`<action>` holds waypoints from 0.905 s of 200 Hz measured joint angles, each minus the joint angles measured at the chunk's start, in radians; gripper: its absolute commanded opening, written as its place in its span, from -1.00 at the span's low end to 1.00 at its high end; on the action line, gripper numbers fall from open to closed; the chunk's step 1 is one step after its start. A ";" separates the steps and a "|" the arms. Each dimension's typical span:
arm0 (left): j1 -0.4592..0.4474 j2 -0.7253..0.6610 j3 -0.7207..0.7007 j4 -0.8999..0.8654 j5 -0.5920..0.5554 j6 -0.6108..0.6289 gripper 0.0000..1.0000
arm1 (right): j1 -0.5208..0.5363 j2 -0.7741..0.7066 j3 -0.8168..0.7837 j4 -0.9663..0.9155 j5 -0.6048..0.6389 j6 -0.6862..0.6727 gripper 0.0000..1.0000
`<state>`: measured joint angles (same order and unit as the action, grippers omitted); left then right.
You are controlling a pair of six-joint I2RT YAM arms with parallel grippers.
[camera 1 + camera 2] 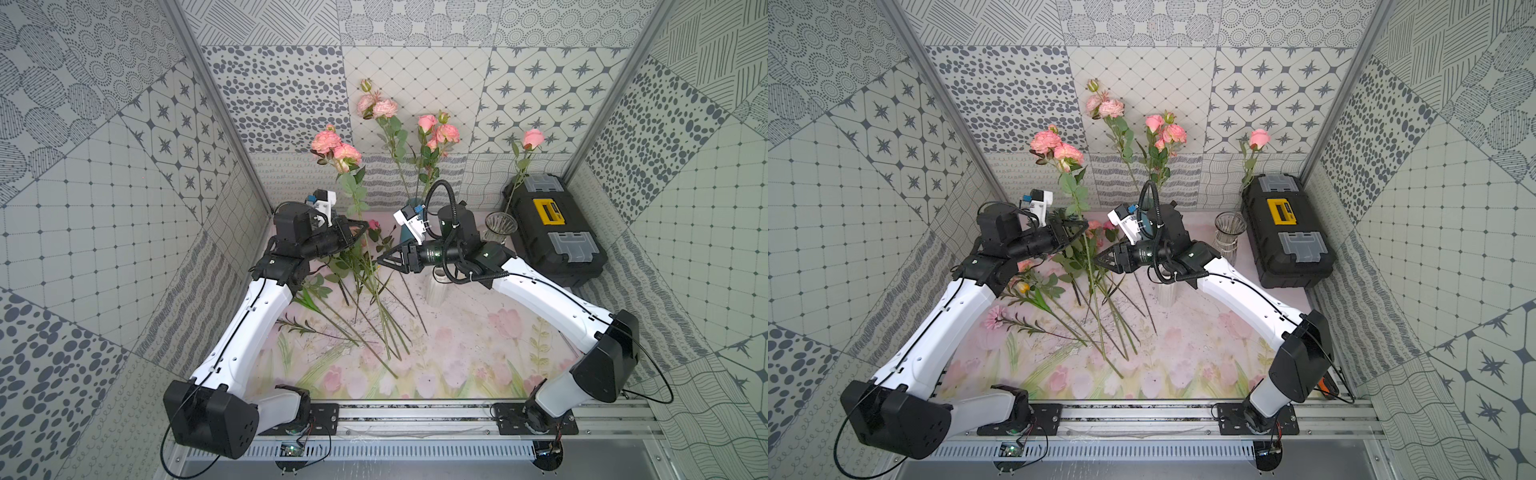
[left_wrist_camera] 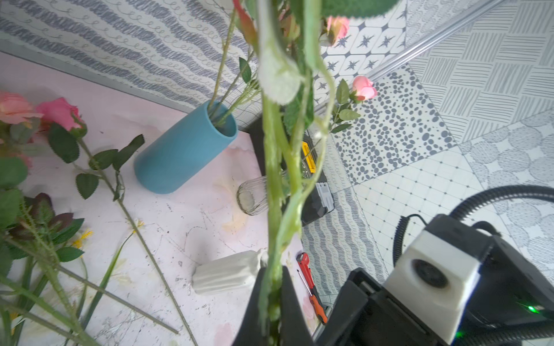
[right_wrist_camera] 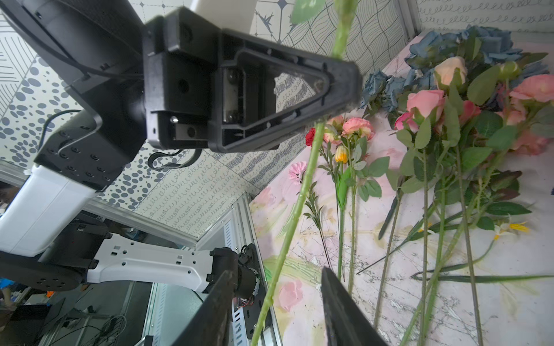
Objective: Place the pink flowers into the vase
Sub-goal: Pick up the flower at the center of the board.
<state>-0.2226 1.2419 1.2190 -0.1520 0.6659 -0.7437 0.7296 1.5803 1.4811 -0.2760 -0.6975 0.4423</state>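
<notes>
We judge the task to be partway through. Two pink flower sprays (image 1: pixel 440 131) already stand in the blue vase (image 2: pixel 183 149) at the middle of the tabletop's (image 1: pixel 457 340) back edge. More pink flowers (image 3: pixel 425 103) lie in the pile toward the back left corner. A lone pink flower (image 1: pixel 533 138) stands in the clear glass vase beside the toolbox (image 1: pixel 552 232) at the right edge, so several are left to place.

The left end effector (image 1: pixel 358 226) is clamped tight on the stem of a pink rose (image 1: pixel 334 149). It holds the rose nearly upright, blooms above, on the vase's side toward the left edge and not yet over its mouth. The right end effector (image 3: pixel 275 302) is about half open. The lower part of the same stem runs between its fingers (image 3: pixel 338 299), which appear not to touch it. Whether the foot of the stem touches the pile, we cannot tell.
</notes>
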 measured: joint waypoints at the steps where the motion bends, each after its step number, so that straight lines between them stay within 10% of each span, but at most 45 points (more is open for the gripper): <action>1: 0.000 0.000 0.000 0.000 0.000 0.000 -0.88 | 0.000 0.001 0.000 0.001 -0.001 0.001 -0.04; 113: -0.011 0.001 -0.015 0.100 0.112 -0.033 -0.88 | 0.005 0.024 0.000 0.073 -0.025 0.050 -0.15; 181: -0.014 0.001 -0.016 0.103 0.123 -0.035 -0.88 | 0.016 0.045 0.000 0.098 -0.035 0.073 -0.66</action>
<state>-0.2371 1.2427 1.2030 -0.0490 0.7887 -0.7788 0.7452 1.6253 1.4811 -0.1780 -0.7330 0.5156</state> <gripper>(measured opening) 0.063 0.228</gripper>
